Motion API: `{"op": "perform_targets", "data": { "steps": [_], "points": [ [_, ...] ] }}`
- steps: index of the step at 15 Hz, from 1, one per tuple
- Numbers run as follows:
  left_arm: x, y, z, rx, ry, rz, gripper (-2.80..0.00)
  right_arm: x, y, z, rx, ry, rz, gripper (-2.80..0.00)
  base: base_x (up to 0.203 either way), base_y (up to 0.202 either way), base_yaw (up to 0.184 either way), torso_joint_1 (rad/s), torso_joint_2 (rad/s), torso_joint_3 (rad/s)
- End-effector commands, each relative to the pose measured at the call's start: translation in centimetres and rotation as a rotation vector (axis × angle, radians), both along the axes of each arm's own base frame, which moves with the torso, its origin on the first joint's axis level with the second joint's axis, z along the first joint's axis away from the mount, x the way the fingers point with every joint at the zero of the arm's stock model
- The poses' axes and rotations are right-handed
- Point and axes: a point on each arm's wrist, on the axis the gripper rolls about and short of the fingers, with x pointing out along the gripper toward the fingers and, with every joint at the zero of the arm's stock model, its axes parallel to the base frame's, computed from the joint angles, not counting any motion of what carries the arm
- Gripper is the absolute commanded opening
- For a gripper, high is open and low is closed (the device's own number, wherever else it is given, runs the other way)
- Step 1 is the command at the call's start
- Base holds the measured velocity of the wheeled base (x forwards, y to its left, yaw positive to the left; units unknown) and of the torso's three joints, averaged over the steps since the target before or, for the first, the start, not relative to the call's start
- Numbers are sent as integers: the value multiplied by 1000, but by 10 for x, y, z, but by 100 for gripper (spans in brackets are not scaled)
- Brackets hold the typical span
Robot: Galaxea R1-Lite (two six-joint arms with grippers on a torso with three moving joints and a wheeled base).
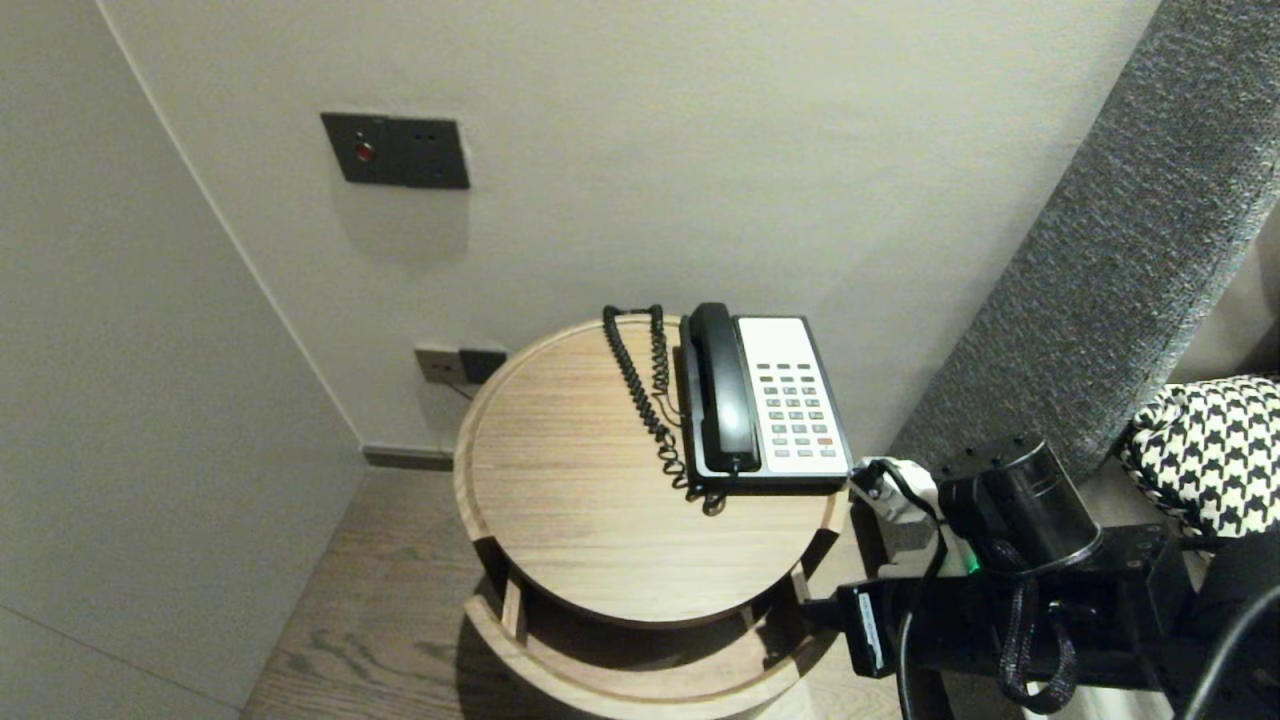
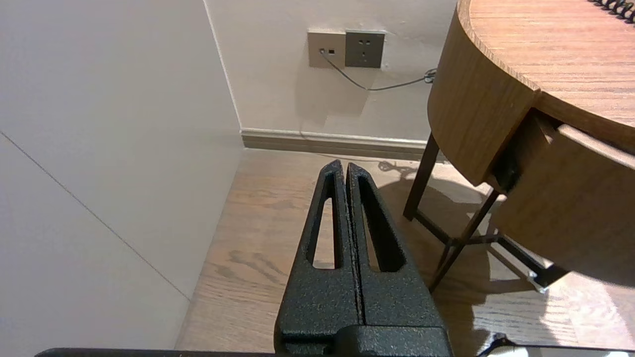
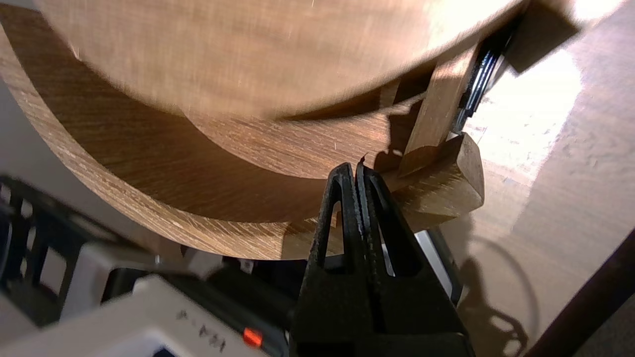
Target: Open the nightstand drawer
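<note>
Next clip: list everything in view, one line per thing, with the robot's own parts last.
side table: one, light wood, round, in the corner by the wall
drawer: one, wood, partly open under the tabletop
telephone: one, white with black base, on the table's right part
handset: one, black, on its cradle
coiled cord: one, black, left of the handset
switch panel: one, dark, high on the wall
wall sockets: two, low behind the table
cushion: one, black-and-white houndstooth, far right
left gripper: black, shut, above the floor
right gripper: black, shut, at the open drawer's front edge
</note>
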Motion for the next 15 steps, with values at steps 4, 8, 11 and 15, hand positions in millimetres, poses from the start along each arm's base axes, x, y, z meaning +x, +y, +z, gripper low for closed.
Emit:
{"op": "perform_targets", "data": {
  "steps": [4,8,11,15],
  "points": [
    [0,0,0,0,-4,1,-280,-25,-1,-12,-28,44,60,-280,0,0,0,0,0,0],
    [0,0,0,0,-4,1,-280,-40,1,-17,-34,52,102,-280,0,0,0,0,0,0],
    [0,0,0,0,-4,1,-280,-52,-4,-23,-50,73,122,-280,0,0,0,0,0,0],
    [0,0,0,0,-2,1,-280,-63,-9,-28,-64,91,142,-280,0,0,0,0,0,0]
  ]
}}
